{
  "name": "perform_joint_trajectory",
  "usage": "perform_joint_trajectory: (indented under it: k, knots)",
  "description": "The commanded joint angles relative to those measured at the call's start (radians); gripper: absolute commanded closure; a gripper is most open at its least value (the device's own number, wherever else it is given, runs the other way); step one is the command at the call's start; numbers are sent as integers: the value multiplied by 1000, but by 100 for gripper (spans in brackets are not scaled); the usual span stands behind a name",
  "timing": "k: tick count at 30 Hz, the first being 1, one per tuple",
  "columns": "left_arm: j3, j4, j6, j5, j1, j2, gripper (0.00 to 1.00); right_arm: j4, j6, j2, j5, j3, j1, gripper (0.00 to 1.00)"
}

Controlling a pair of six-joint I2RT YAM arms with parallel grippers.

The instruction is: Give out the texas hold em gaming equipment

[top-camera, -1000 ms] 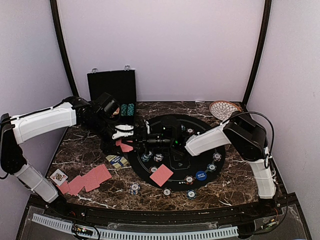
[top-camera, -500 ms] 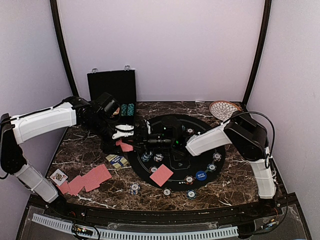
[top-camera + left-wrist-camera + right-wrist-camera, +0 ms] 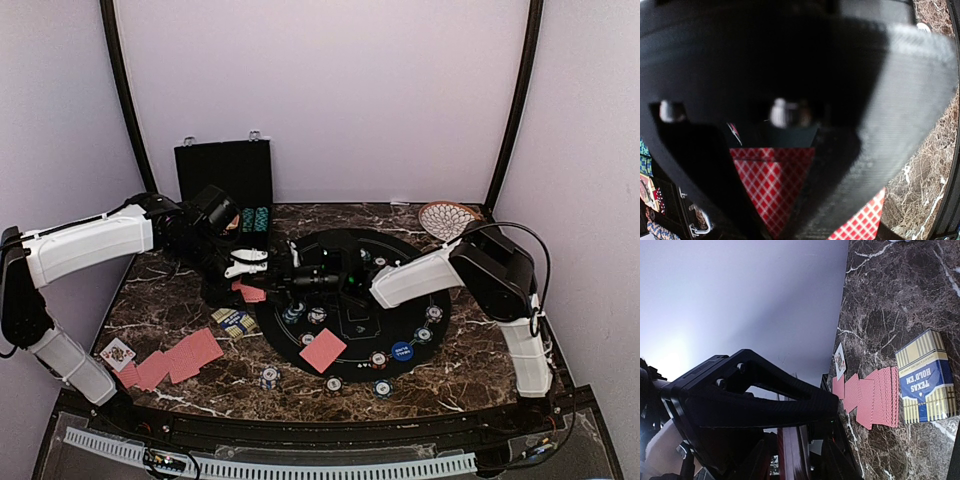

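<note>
Unchanged from one second earlier, the left gripper (image 3: 246, 264) holds station at the left rim of the large round black mat (image 3: 345, 352); the right gripper (image 3: 290, 280) is opening its jaws at that rim. The left jaws appear clamped on a stack of red-backed playing cards (image 3: 251, 293). The right jaws straddle the stack; contact cannot be confirmed. Hazard: a pull may drag out several cards, or the close-set grippers may collide.

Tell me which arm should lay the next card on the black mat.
Right, probably. The right gripper hovers at the left rim of the mat with a red card edge between its jaws. The left gripper sits just off the mat, clamping the red-backed stack: better as holder.
</note>
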Motion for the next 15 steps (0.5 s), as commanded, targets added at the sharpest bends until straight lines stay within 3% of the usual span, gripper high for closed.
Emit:
perform_joint_trajectory:
  k: [1, 15]
  knots:
    - [16, 9, 2, -5, -3, -5, 45, -54, -37, -8, -12, 26, 6, 65]
    - [31, -10, -8, -1, -3, -17, 43, -120, -84, -69, 2, -46, -15, 73]
